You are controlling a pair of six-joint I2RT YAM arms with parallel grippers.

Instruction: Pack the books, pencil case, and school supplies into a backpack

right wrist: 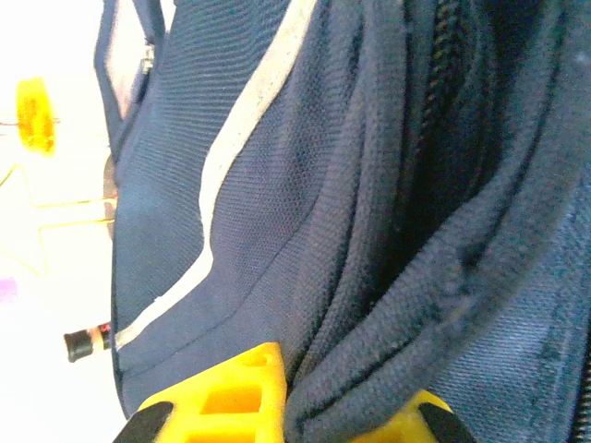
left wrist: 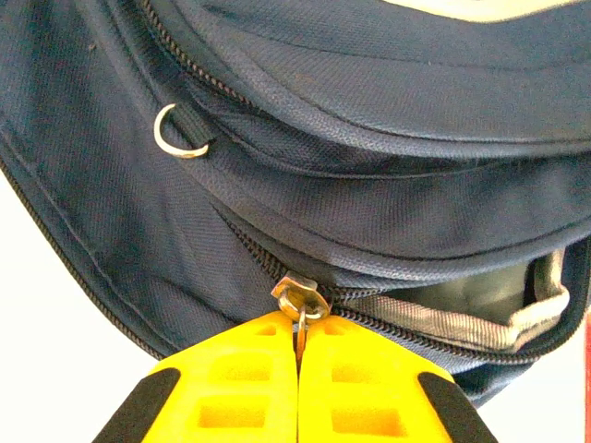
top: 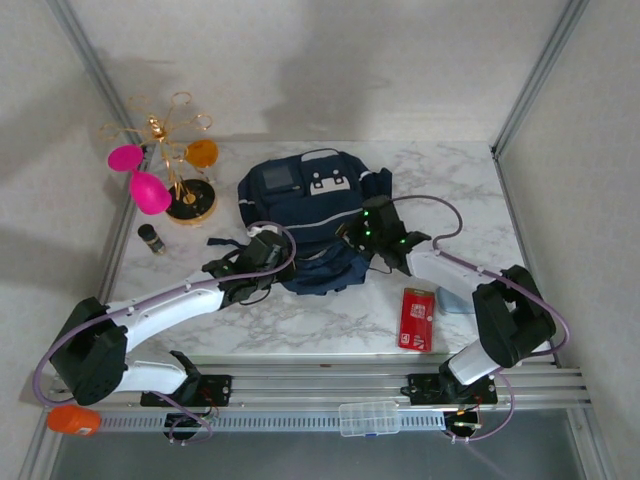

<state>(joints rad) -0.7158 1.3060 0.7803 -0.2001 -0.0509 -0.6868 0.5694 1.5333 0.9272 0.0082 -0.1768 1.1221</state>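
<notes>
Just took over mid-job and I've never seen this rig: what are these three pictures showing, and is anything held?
Two robot arms are bolted at the table's near edge. The overhead picture looks down on both; the other two come from a camera on each wrist, so the yellow pieces there are fingers. The left end effector is shut on the zipper pull of the navy backpack, whose pocket gapes partly open. The right end effector pinches a fold of the backpack's fabric. Also on the marble table: a flat red item, a small dark bottle and a gold stand holding pink glasses and an orange one.
</notes>
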